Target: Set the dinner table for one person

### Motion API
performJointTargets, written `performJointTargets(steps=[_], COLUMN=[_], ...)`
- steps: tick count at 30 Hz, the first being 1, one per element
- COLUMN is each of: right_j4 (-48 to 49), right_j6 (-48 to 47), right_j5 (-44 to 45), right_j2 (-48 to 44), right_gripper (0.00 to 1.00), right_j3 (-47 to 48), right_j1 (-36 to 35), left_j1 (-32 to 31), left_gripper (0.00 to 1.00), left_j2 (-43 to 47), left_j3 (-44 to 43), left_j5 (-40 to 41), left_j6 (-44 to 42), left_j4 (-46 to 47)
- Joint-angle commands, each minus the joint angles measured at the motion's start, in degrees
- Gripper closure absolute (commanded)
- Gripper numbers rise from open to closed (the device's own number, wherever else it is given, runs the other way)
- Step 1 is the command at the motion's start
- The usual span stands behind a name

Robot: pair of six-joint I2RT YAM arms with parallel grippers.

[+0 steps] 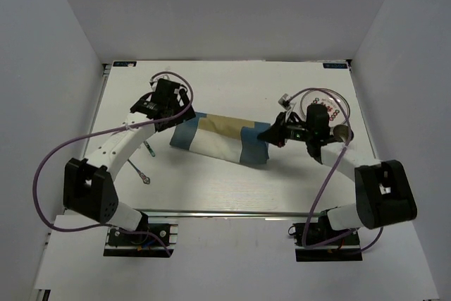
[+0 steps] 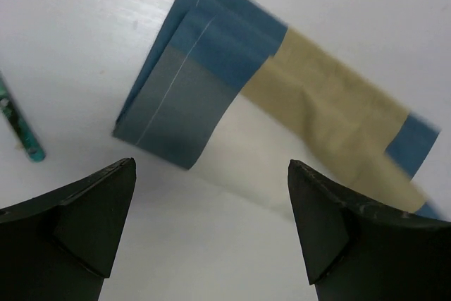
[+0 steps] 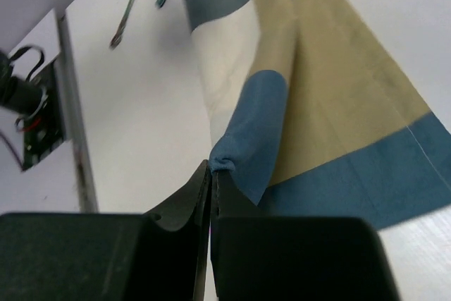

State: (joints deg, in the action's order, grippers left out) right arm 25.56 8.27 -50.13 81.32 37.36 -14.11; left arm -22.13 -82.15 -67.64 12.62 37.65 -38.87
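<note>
The dinner table [image 1: 232, 188] carried a blue, tan and white placemat [image 1: 218, 137] lying folded over itself near its middle, running from about 10 o'clock to 4 o'clock in the overhead view. The right gripper [image 3: 213, 168] was closed tight on a bunched blue corner of the cloth at the mat's 3 o'clock end, with only fabric between its fingers. The left gripper [image 2: 211, 166] hung over the 9 o'clock end, spread wide and holding nothing, the folded blue edge lying just beyond it. The step in hand looked like spreading the mat flat. To do it well, the left arm would likely need to come down and pinch only the top layer at that fold, not the whole stack. The two arms could then draw the cloth apart evenly and low to the surface. A green-handled utensil [image 1: 150, 148] and a thin metal one [image 1: 139, 173] lay at about 8 o'clock of the mat, near enough that a sweeping edge might drag them.
</note>
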Motion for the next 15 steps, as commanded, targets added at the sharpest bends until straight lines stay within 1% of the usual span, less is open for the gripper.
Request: performJointTargets(steps=[1, 3, 5, 6, 8, 10, 12, 15], right_j4=[2.8, 4.0, 5.5, 5.7, 6.3, 7.7, 7.8, 7.2], right_j6=[-3.3, -3.7, -3.3, -3.4, -3.2, -1.9, -2.1, -2.6], right_j5=[-3.8, -4.7, -5.6, -5.9, -4.7, -0.7, 2.5, 6.9], right_j2=[-5.5, -8.4, -10.6, -11.4, -12.1, -12.6, -12.7, -13.2], right_gripper=[1.00, 1.00, 1.00, 1.00, 1.00, 1.00, 1.00, 1.00], right_j3=[-4.8, -8.3, -10.6, -11.3, -12.4, -14.1, -14.4, -14.3], right_j1=[-1.7, -3.0, -4.3, -4.8, -5.8, -7.2, -7.9, -9.3], left_j1=[0.0, 0.0, 0.0, -0.5, -1.1, -1.1, -1.6, -1.6], left_gripper=[0.02, 0.02, 0.02, 0.02, 0.02, 0.02, 0.02, 0.02], left_j2=[-4.1, -8.5, -12.1, -16.0, -19.8, -24.6, -26.5, -27.4], left_j3=[-5.2, -7.0, -11.5, -15.5, -19.8, -24.4, -24.7, -23.0], left_j5=[-0.6, -2.4, -3.9, -5.3, -8.4, -15.1, -19.8, -22.4], left_j6=[3.5, 3.7, 3.2, 2.4, 1.5, 0.9, 1.6, 3.2], left_j4=[4.8, 7.7, 8.5, 8.5, 7.0, 3.9, 2.7, 2.5])
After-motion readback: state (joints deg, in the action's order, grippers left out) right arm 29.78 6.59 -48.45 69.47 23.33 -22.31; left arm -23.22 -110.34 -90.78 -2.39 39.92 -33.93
